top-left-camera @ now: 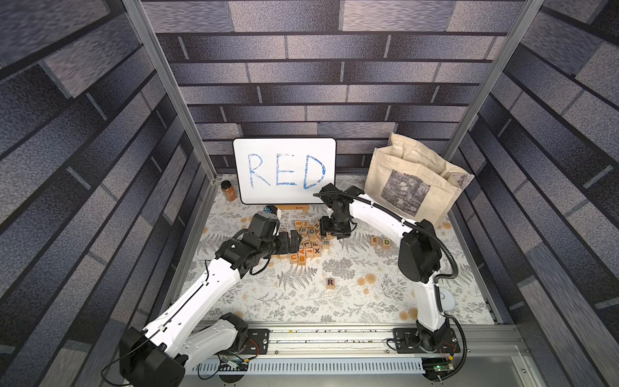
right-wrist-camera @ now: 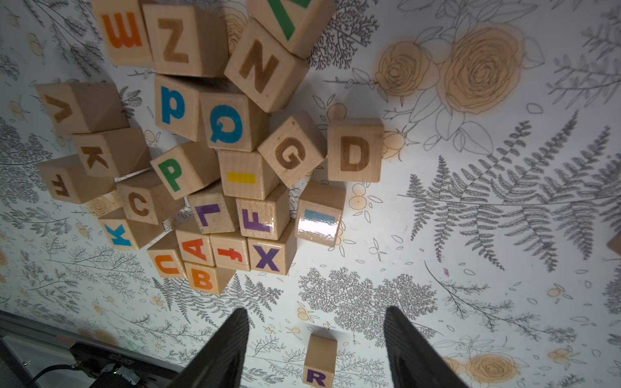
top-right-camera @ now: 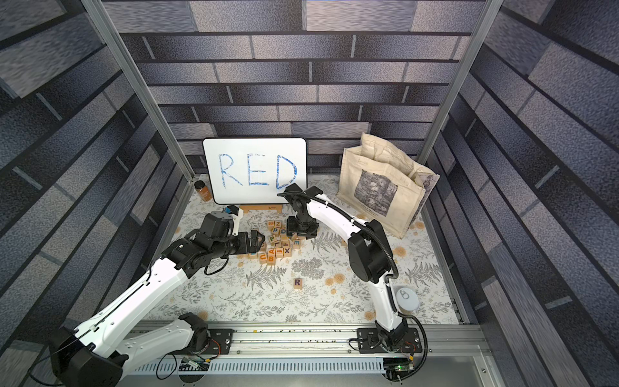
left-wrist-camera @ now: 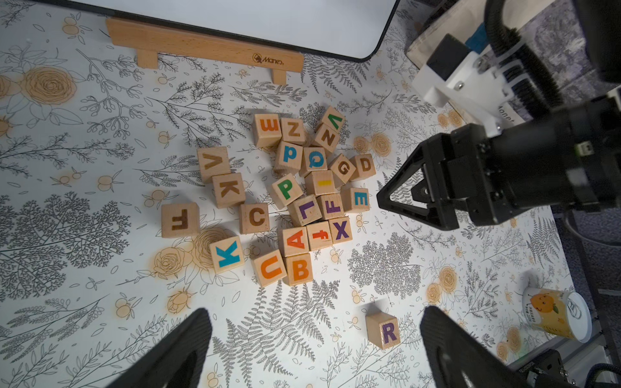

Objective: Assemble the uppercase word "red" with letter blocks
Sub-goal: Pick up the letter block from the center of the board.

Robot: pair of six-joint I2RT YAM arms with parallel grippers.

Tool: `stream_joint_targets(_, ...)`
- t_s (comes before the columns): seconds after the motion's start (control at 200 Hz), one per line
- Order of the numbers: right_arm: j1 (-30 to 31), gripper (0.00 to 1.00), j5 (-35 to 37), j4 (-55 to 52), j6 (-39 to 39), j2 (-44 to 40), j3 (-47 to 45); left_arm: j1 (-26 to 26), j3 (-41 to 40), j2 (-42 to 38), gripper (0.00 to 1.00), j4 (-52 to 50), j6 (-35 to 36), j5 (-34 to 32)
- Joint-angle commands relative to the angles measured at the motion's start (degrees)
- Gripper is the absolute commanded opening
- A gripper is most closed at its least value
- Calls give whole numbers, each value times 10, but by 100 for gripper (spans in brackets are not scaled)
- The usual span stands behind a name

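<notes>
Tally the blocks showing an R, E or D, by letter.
R: 1, purple R
E: 3, orange pile E, teal E, orange stray E
D: 2, brown D, green D
Total: 6

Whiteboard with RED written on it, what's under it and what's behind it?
Under the whiteboard a low wooden stand sticks out along its bottom edge. Behind it only the brick-pattern wall shows above; the board covers whatever is directly behind it.
</notes>
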Motion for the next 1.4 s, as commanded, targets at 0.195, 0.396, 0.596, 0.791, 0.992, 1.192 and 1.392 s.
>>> stream_joint_targets(0.195, -4, 62, -17, 32, 37, 36, -16, 4, -20, 14, 100, 19, -10, 13)
stream_joint_targets(0.396, -6, 58, -12, 44, 54, 60, -9, 5, -27, 19, 100, 25, -5, 19)
stream_joint_targets(0.596, -6, 51, 1, 46, 63, 77, -8, 7, -32, 27, 100, 27, -1, 27)
stream_joint_targets(0.791, -7, 47, 15, 46, 64, 84, -17, 11, -34, 31, 100, 32, 0, 33)
stream_joint_targets(0.992, -7, 35, 29, 41, 53, 77, -25, 14, -32, 32, 100, 32, 1, 38)
stream_joint_targets(1.192, -7, 22, 53, 23, 14, 54, -37, 14, -31, 30, 100, 28, 4, 44)
stream_joint_targets(1.392, -7, 21, 58, 16, -60, 26, -53, 13, -20, 29, 100, 11, 23, 69)
